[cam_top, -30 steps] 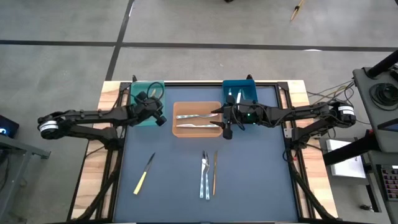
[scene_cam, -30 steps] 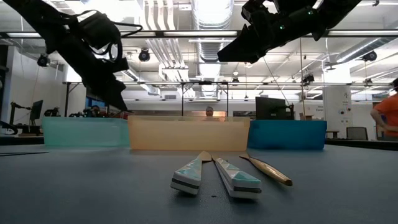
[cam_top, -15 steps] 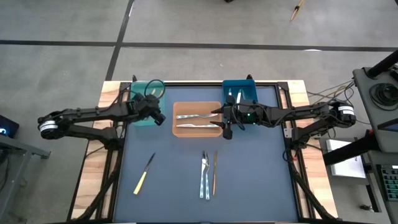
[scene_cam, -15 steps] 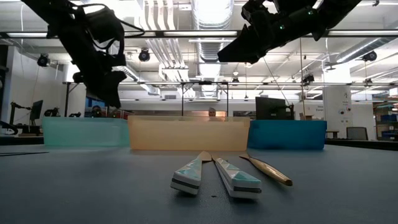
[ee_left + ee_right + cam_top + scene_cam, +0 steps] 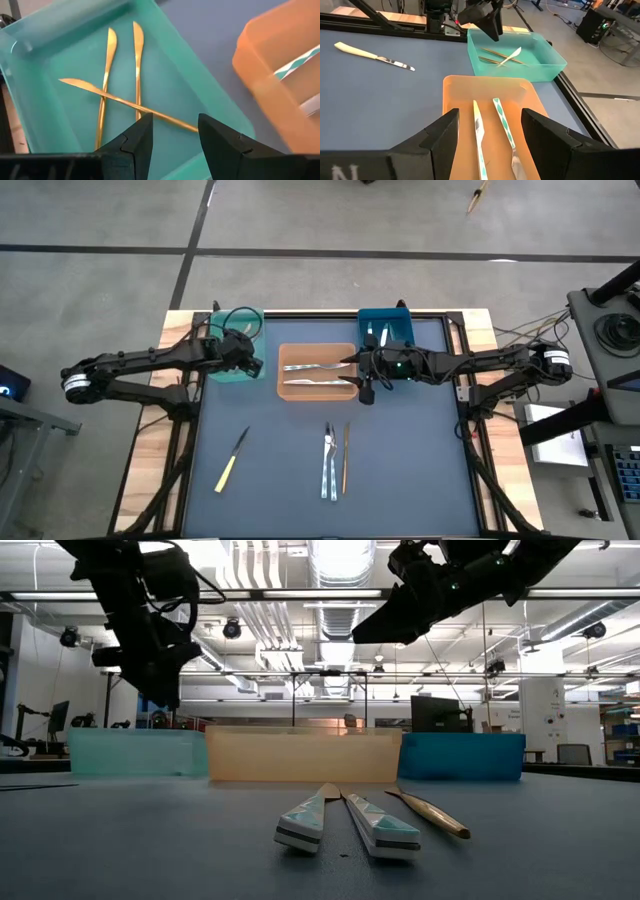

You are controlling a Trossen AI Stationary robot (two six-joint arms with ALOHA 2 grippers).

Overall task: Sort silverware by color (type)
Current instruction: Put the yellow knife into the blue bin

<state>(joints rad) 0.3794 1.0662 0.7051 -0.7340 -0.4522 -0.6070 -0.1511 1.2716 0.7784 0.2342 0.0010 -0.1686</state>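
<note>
Step in hand: drop-off at the teal bin [image 5: 30,75] looks finished; three gold pieces [image 5: 120,95] lying crossed on its floor, right under the left gripper [image 5: 172,142].
Left gripper: fingers parted, nothing between them, hanging over the near edge of the teal bin [image 5: 225,370].
Right gripper: [image 5: 487,132] part open and empty, held above the orange bin [image 5: 455,85], two silver pieces with patterned handles [image 5: 490,130] directly beneath it.
Sorted so far: gold in teal, patterned silver in orange, a couple of pieces in the blue bin [image 5: 385,320] behind the right gripper.
Left to sort: cream-handled knife [image 5: 230,460] well away from the left gripper toward the near table edge; a pair of silver pieces [image 5: 329,460] and a bronze piece [image 5: 346,455] side by side at mid-table, below both grippers.
Next move, as judged: reach out to a loose piece, lower over its handle, close, lift.
In the way: bin walls to clear on leaving; the three mid-table pieces lying almost touching, so risk of catching a neighbour.
</note>
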